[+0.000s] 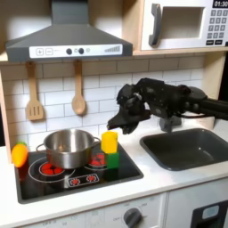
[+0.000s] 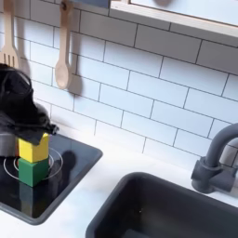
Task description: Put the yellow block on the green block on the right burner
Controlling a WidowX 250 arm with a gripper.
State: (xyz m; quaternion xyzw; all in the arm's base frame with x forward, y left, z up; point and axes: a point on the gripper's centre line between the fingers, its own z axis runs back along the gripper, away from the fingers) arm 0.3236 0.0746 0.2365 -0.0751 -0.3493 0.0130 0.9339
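The yellow block (image 1: 109, 141) (image 2: 34, 147) stands stacked on the green block (image 1: 112, 161) (image 2: 34, 172). Both rest on the right burner (image 1: 100, 166) (image 2: 54, 164) of the black hob. In the first exterior view, my gripper (image 1: 124, 126) hangs just above and to the right of the yellow block, at the end of the black arm reaching in from the first exterior view's right. Its fingers look spread, with nothing between them. In the second exterior view, the gripper (image 2: 26, 127) is a dark mass right above the stack, and its fingertips are hard to make out.
A steel pot (image 1: 69, 147) sits on the left burner, close to the stack. A rounded yellow-orange toy (image 1: 20, 155) lies at the hob's left edge. The grey sink (image 1: 191, 147) (image 2: 177, 209) with its faucet (image 2: 212, 167) is to the right. Wooden utensils (image 1: 78, 96) (image 2: 62, 51) hang on the tiled wall.
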